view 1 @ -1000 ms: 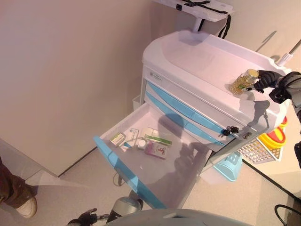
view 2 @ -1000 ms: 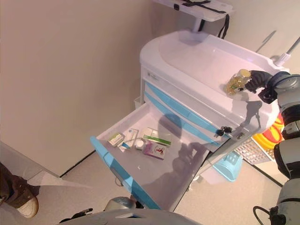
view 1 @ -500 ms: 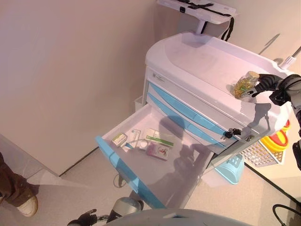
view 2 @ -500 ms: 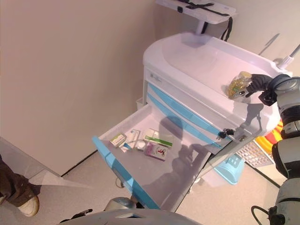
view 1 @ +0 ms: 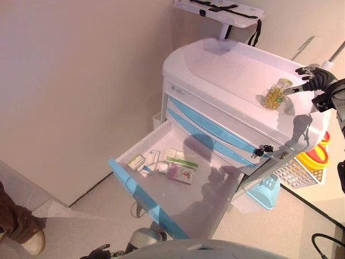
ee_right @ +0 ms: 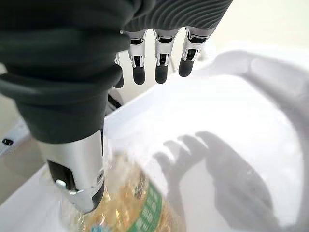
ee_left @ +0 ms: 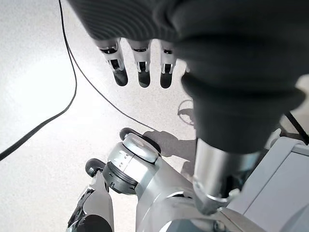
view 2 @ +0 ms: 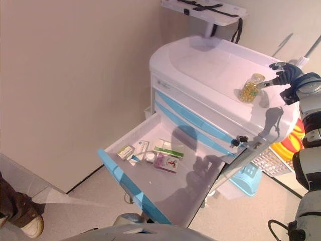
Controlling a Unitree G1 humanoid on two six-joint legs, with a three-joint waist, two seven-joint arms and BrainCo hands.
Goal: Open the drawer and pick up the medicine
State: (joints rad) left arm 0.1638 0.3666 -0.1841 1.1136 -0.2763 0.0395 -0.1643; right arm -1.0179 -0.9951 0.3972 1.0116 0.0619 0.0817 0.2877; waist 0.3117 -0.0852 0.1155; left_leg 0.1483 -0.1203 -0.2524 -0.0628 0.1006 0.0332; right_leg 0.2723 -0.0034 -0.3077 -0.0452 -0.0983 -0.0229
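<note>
A clear medicine bottle of yellow capsules with a gold cap stands upright on the white cart top near its right edge. My right hand hovers just right of the bottle, fingers straight and apart from it; its wrist view shows the bottle below the thumb. Below, the lowest drawer with a blue front is pulled out, holding several small medicine boxes. My left hand hangs low near the floor, fingers relaxed and empty.
The cart stands against a beige wall. A pale blue basket and a red and yellow item are at the cart's right side. A person's shoe shows at the lower left. Keys hang from the cart's front.
My right hand has let go of the bottle and drawn back to the right. The bottle, tilted in the hand before, now stands upright on the cart top.
</note>
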